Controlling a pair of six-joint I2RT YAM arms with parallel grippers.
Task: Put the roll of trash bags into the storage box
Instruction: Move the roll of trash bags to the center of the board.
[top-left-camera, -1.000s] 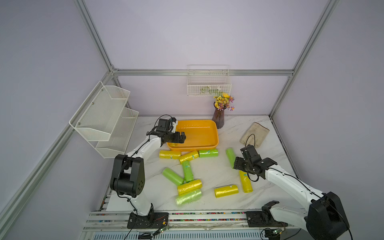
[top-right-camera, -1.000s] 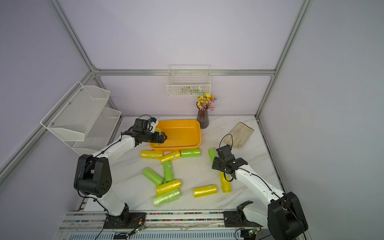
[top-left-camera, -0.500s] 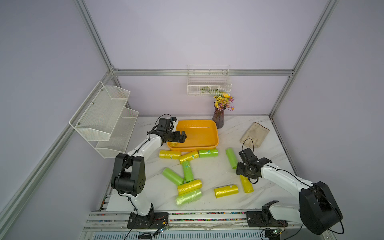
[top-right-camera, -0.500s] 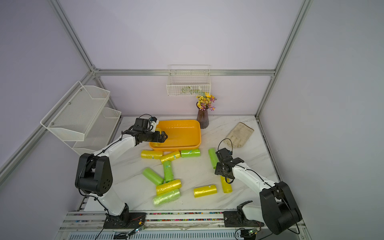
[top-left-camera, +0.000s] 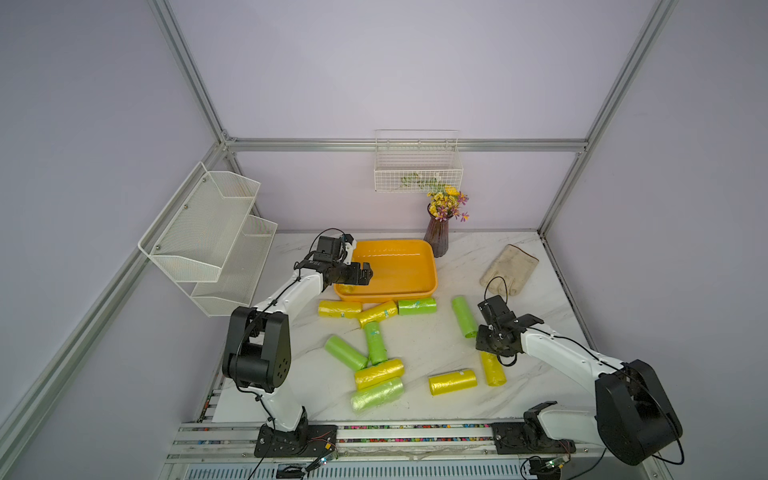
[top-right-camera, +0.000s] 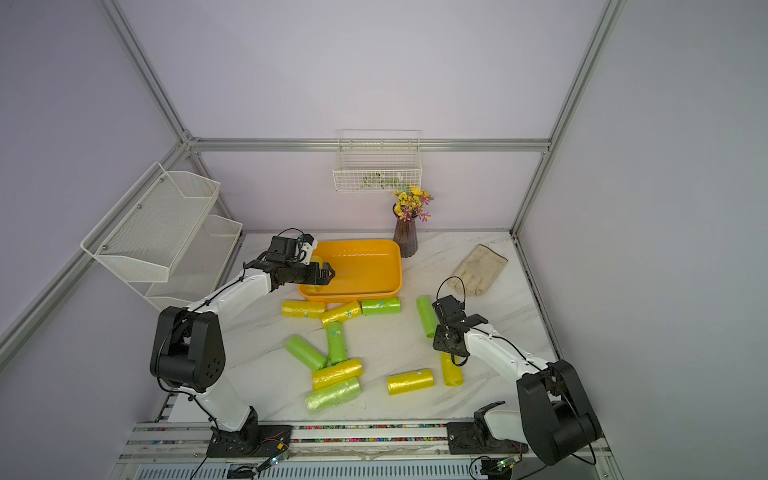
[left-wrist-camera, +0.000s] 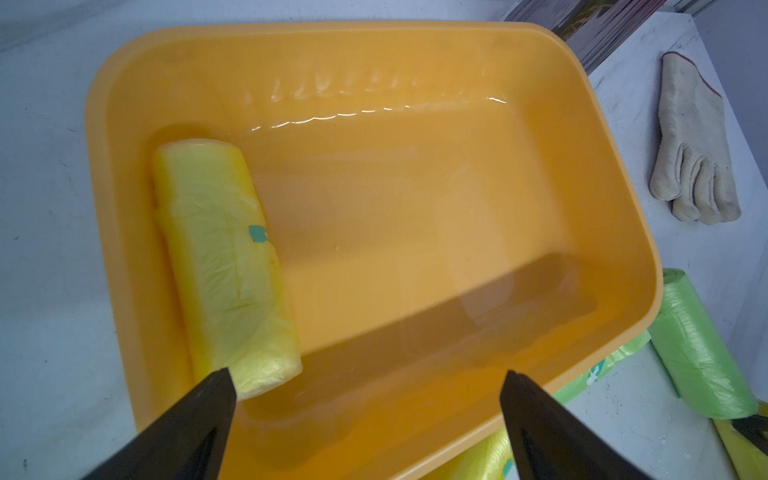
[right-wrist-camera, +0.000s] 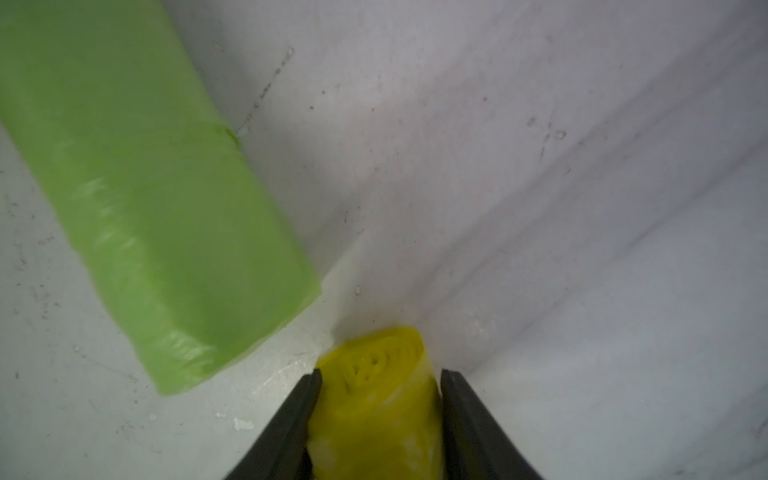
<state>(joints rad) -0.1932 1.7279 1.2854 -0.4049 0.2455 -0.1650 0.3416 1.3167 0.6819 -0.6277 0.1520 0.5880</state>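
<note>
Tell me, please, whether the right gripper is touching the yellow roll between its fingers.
Touching. The right wrist view shows the right gripper with both fingers pressed against opposite sides of the yellow roll, no gap visible.

Storage box (top-left-camera: 430, 270) orange-yellow; roll inside (left-wrist-camera: 224, 266) pale yellow; table (top-left-camera: 419, 345) white, grey-veined; glove (top-left-camera: 511, 268) beige.

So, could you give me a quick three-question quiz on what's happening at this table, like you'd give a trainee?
1. True or false: the storage box is empty.
2. What is the right gripper closed around? A. a green roll B. a yellow roll lying on the table C. the glove
3. Fill in: the left gripper, over the box, has its jaws ___.
Key: 1. False, a pale yellow roll lies inside. 2. B. 3. open.
</note>
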